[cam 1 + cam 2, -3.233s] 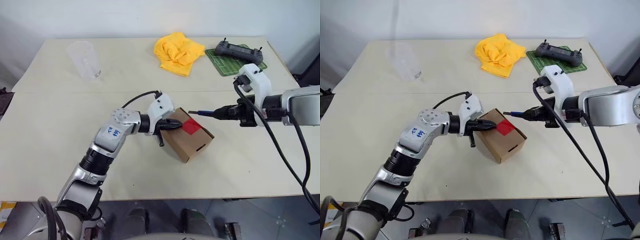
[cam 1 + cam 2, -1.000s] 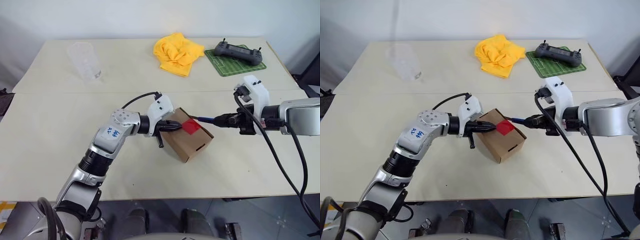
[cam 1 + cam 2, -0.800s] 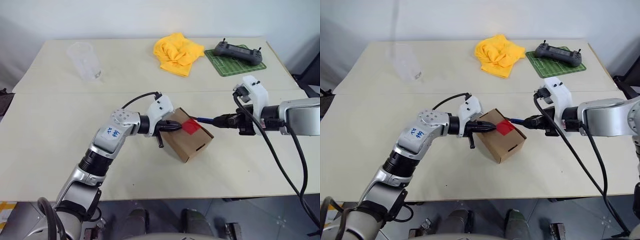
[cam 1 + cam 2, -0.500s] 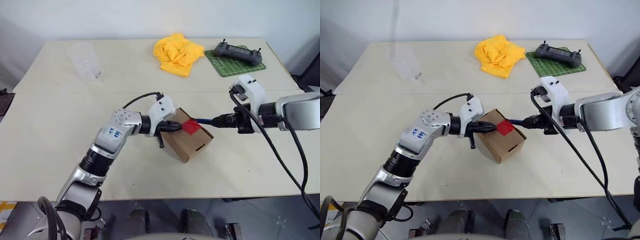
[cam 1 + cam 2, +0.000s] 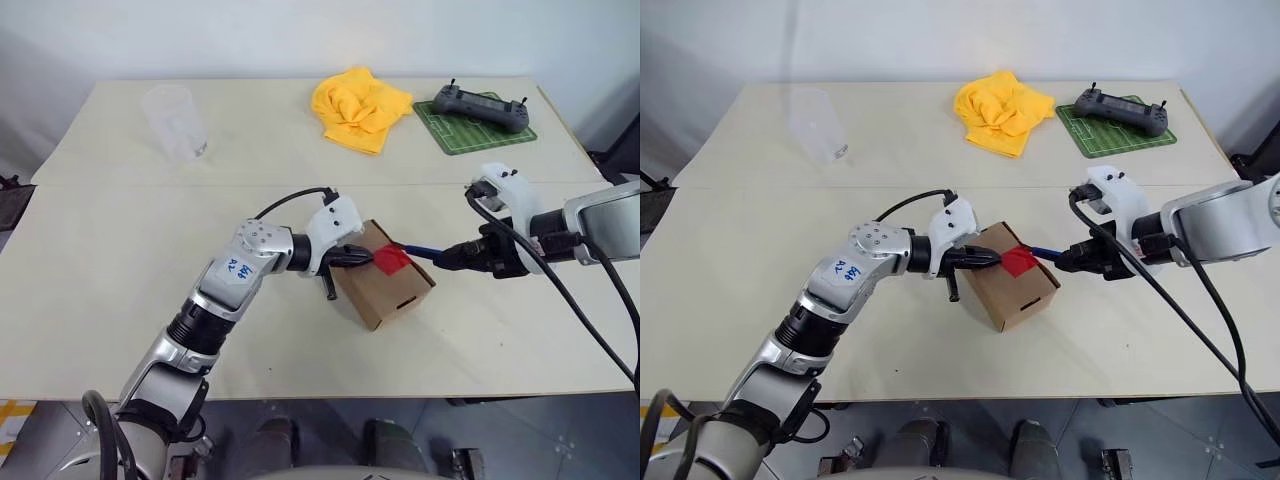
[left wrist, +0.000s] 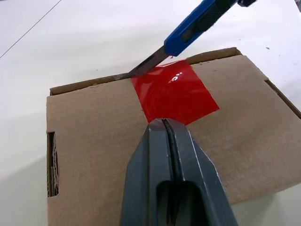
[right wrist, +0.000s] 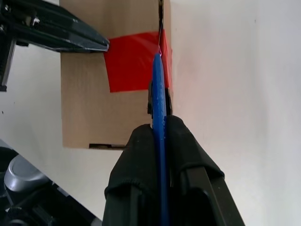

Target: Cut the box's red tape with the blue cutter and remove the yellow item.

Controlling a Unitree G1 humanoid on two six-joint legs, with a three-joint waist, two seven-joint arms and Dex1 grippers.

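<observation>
Leftmost on the pale table stands a clear cup; the left gripper, clenched empty, presses the box beside the red tape. Rightward, the right gripper clamps the blue cutter, blade at the tape's edge, with a yellow cloth and black controller near the white wall.

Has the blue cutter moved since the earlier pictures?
Yes. The blue cutter came in toward the box; its blade, earlier above the lid, now meets the red tape at the lid's edge.
</observation>
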